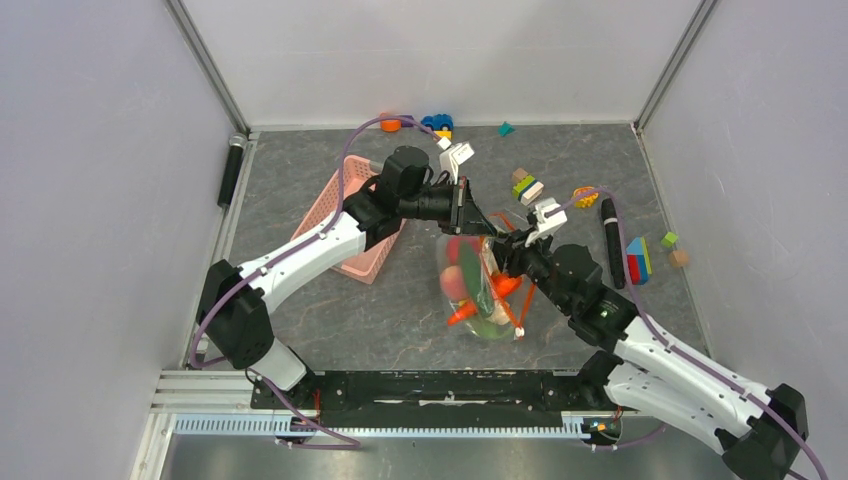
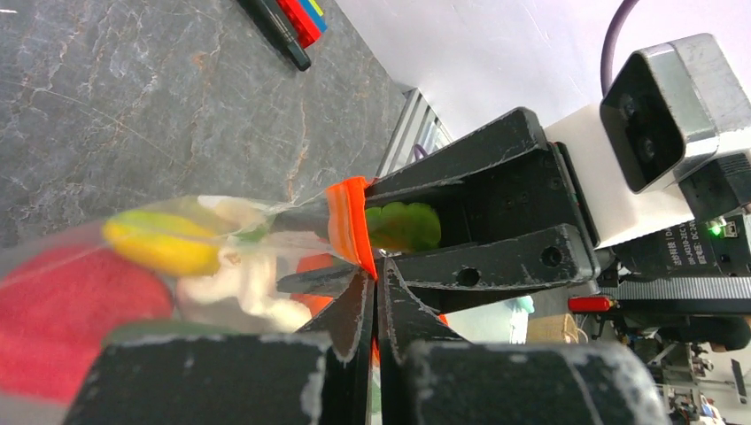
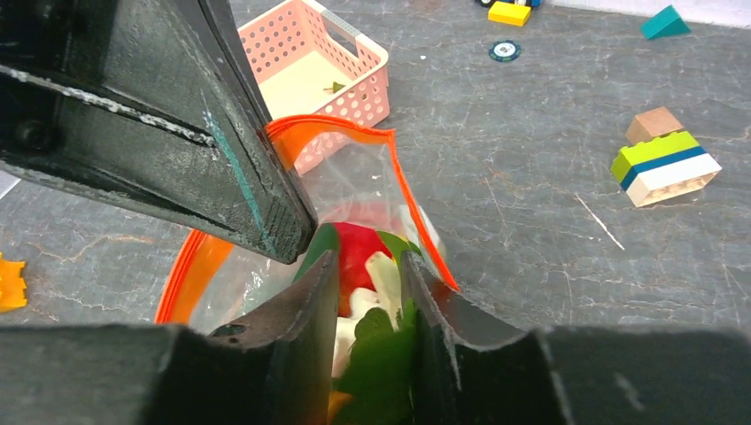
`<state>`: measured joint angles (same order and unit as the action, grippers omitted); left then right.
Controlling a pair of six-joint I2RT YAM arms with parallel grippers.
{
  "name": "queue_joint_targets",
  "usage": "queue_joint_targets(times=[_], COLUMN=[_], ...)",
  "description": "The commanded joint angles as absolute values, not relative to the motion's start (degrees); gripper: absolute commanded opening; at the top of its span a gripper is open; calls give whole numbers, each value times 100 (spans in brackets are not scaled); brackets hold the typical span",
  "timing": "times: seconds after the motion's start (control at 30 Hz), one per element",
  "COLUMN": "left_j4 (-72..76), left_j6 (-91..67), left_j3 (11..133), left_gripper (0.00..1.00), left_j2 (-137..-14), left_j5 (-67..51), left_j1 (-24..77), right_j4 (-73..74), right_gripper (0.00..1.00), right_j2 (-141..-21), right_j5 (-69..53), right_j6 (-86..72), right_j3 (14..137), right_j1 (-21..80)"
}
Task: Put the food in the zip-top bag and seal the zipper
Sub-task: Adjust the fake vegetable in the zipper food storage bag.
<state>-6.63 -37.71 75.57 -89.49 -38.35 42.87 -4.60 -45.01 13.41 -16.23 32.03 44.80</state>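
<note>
The zip-top bag (image 1: 470,290) hangs above the table centre, mouth open. It holds food: red tomato (image 2: 71,328), yellow banana (image 2: 164,243), white mushroom (image 2: 252,297), a green piece (image 1: 490,325). My left gripper (image 2: 379,276) is shut on the orange-red zipper strip (image 2: 347,221) at the rim; it also shows in the top view (image 1: 470,215). My right gripper (image 3: 367,279) reaches into the mouth, shut on the carrot's green leaves (image 3: 381,354). The leaves show between its fingers in the left wrist view (image 2: 403,226). The strip (image 3: 190,274) rings the open mouth. The slider knob shows at the strip's near end.
The pink lattice basket (image 1: 350,225) lies left of the bag, under the left arm. Stacked blocks (image 3: 664,159) and a black marker (image 1: 610,245) lie to the right. More blocks (image 1: 637,260) and a toy car (image 1: 437,123) sit by the walls.
</note>
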Motion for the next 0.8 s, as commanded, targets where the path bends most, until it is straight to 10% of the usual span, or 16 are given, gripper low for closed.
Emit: queue_joint_targets(times=[0.0, 0.3, 0.77], left_j4=[-123, -127, -89], left_j6=[-3911, -3878, -3855], left_j3=[7648, 7621, 7730], left_gripper=[2, 2, 2], left_j2=[-8923, -9003, -9211], left_j5=[-4202, -4254, -4362], left_j1=[4298, 4298, 4298], right_j4=[-434, -402, 1134], right_gripper=[41, 72, 87], right_j2=[-4173, -3755, -2869], right_j5=[1373, 857, 1910], right_j6=[-1461, -1142, -1440], right_j3=[3513, 3656, 4117], right_j1=[4500, 4500, 4501])
